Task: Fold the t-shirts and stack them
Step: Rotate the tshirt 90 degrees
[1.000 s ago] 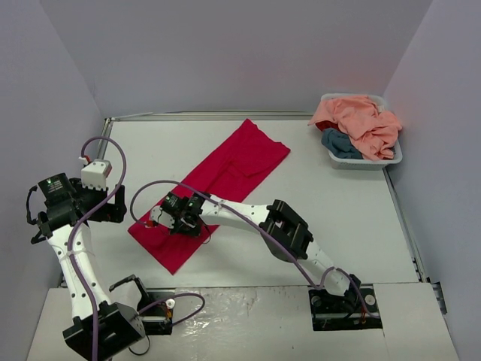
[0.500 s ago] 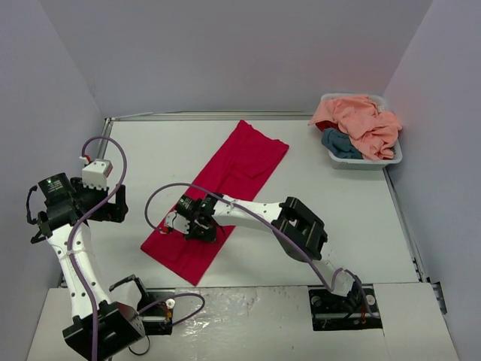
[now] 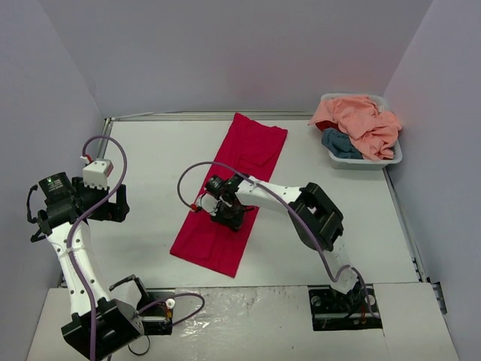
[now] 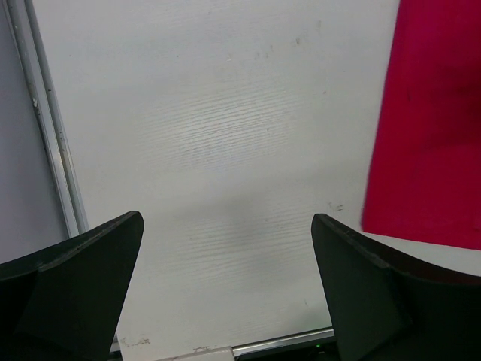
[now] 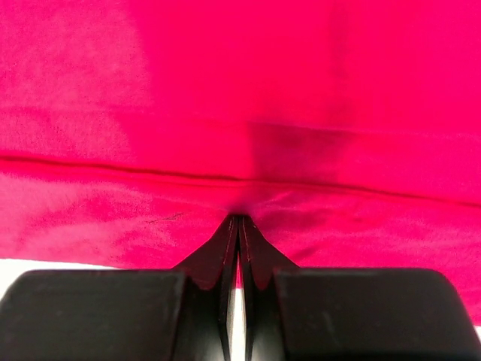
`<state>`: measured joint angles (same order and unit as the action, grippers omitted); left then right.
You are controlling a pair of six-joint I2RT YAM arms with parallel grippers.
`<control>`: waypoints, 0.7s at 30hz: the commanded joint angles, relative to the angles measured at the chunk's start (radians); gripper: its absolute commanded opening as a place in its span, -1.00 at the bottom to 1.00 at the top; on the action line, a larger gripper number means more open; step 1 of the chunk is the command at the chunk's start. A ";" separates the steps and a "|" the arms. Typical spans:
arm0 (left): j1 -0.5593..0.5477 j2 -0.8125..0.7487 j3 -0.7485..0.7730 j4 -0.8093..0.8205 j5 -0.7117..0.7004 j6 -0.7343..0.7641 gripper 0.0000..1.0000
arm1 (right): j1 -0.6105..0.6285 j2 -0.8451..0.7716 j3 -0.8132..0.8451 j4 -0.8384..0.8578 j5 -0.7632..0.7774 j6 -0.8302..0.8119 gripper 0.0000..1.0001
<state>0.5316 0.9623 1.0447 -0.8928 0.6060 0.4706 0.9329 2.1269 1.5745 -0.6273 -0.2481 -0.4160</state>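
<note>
At near left the left gripper (image 4: 225, 222) hangs wide open and empty over the table (image 4: 225, 113), apparently waiting, while mid-table the right gripper (image 5: 237, 226) pinches an edge of the crimson t-shirt (image 3: 255, 147), a long folded strip, seemingly to square it, with the peach t-shirt (image 3: 361, 120) and teal t-shirt (image 3: 338, 144) heaped in the far-right basket (image 3: 392, 159).

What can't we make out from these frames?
Right wrist view: the right gripper pinches the red t-shirt, which fills the frame. Most of its edges are cut off, and the number of layers pinched is unclear.
Top view: that gripper's fingertips are hidden under its own wrist.
Left wrist view: the red t-shirt is cut off by the right edge.
Top view: the teal t-shirt is mostly buried under the peach t-shirt in the basket, so the shirt count is unknown.
</note>
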 commanded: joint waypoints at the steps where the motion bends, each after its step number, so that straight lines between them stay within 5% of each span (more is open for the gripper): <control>1: 0.005 -0.007 0.017 -0.020 0.028 0.016 0.89 | -0.060 0.057 -0.102 -0.123 0.079 -0.026 -1.00; 21: 0.005 0.007 0.020 -0.023 0.049 0.020 0.89 | -0.296 0.114 -0.064 -0.124 0.178 -0.098 -1.00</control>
<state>0.5316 0.9684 1.0447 -0.8944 0.6312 0.4725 0.6846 2.1235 1.5494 -0.7643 -0.2306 -0.4511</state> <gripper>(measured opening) 0.944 0.001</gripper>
